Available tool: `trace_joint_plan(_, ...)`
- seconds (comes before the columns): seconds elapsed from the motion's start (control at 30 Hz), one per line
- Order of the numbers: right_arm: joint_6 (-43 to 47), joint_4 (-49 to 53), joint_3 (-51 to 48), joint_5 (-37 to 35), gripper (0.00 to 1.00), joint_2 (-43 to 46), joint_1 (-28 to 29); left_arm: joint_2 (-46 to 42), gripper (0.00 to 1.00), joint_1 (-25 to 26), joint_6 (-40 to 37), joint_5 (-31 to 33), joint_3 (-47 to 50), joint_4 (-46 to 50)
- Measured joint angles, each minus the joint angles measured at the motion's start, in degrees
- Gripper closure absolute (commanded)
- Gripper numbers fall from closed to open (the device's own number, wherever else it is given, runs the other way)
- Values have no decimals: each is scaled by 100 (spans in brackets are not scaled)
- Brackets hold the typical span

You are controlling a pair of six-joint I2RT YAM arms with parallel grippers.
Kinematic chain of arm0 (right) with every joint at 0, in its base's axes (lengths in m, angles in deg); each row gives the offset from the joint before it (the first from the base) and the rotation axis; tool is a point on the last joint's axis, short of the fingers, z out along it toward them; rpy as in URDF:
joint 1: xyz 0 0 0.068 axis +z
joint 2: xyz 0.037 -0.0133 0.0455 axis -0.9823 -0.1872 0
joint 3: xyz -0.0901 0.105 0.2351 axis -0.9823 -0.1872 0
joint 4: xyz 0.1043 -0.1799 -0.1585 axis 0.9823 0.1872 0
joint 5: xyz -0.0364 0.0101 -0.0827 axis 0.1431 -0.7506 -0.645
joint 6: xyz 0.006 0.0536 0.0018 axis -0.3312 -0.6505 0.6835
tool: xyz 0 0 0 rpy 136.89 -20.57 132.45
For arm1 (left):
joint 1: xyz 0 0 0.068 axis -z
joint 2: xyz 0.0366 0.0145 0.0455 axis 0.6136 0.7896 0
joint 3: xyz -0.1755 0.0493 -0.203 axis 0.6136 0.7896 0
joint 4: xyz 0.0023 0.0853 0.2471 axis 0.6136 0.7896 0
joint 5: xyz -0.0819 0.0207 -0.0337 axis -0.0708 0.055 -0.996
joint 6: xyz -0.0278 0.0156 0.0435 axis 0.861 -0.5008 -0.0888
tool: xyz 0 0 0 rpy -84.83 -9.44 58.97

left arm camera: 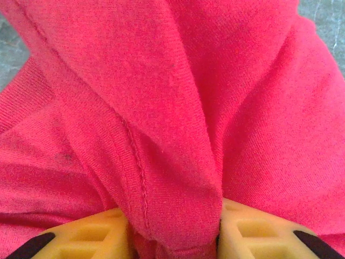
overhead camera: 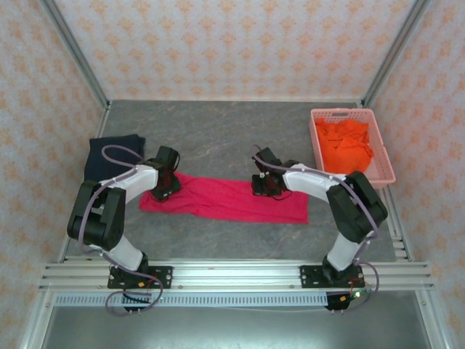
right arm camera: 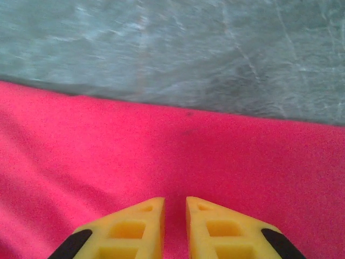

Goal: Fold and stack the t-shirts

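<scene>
Nearest the arm bases, a crimson-pink t-shirt (overhead camera: 225,200) lies on the grey tabletop (overhead camera: 218,131) as a long, flat band running left to right. It looks part-folded: narrowed lengthwise, but not yet brought down to a compact square.

The left gripper (overhead camera: 166,183) sits on the band's left end. In the left wrist view, its yellow fingers (left arm camera: 91,237) are closed on a raised ridge of pink cloth with a seam running down it, and the cloth fills the gap between them.

The right gripper (overhead camera: 263,183) rests at the band's far edge, right of the middle. In the right wrist view, its fingers (right arm camera: 135,226) stand narrow, almost together, low over smooth pink cloth with bare tabletop beyond. They pinch no cloth.

Further back on the left, apart from the pink band, a dark navy t-shirt (overhead camera: 109,154) lies as a tidy dark rectangle, apparently already folded.

Furthest, at the right rear, a pale pink basket (overhead camera: 388,156) holds a crumpled bright orange t-shirt (overhead camera: 347,144), untouched.

As a judgement: one shirt seems done, one is mid-fold, one is not begun, and nothing is stacked.
</scene>
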Motion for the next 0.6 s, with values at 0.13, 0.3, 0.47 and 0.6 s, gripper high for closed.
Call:
trace_joint_plan(0.13, 94, -70, -136, -15, 81, -22, 17, 356, 59, 0, -94, 13, -389, -2)
trace_joint_plan(0.3, 98, -205, -540, 13, 80, 289, 70, 929, 57, 2, -199, 44, -1082, 44)
trace_joint_plan(0.47, 90, -61, -800, 81, 80, 562, 444, 1711, 55, 7, -269, 42, -2118, 164)
trace_joint_plan(0.6, -17, -72, -809, 247, 80, 573, 824, 2474, 55, 7, -297, 24, -3230, 337)
